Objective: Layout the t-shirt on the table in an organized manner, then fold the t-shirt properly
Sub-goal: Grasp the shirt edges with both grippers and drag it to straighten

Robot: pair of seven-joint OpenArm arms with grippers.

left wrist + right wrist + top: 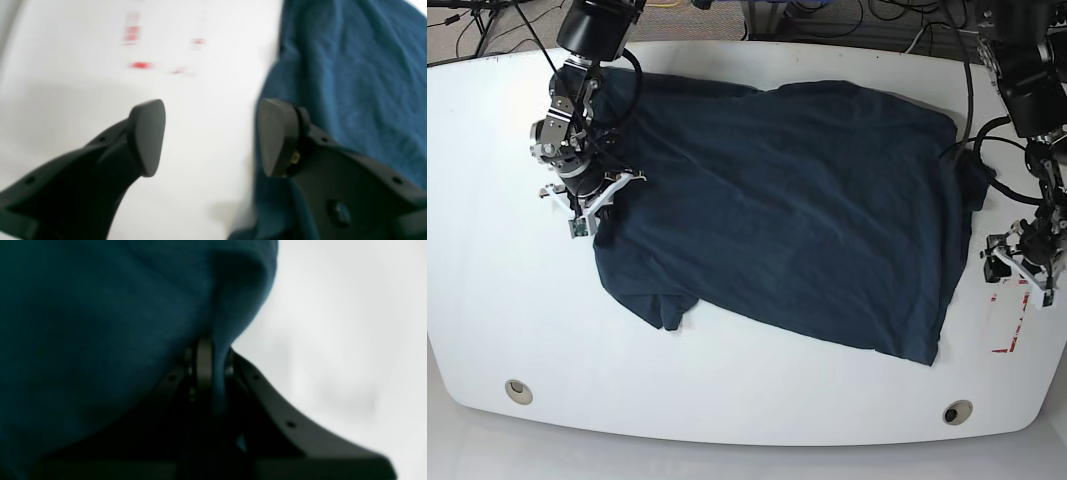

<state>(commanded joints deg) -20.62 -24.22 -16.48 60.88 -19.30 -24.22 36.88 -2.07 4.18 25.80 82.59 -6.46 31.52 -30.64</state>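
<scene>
Dark blue t-shirt spread wide on white counter, long edges partly folded or rumpled. Right pincer pinching t-shirt's edge, fabric between fingertips. Left pincer spread, nothing between fingers, just beside t-shirt's opposite edge. Red-white tape marks on counter, beyond same edge as left pincer. Round grommets near counter's lower corners, in base view.

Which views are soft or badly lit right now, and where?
Left wrist: the table shows bright white, its red marks are smeared, and a soft shadow lies beside the t-shirt. Right wrist: fabric dark and blurred, the gripper murky against it, faint grey shadow on the table. Base: sharpest, fabric folds and grommets readable.
</scene>
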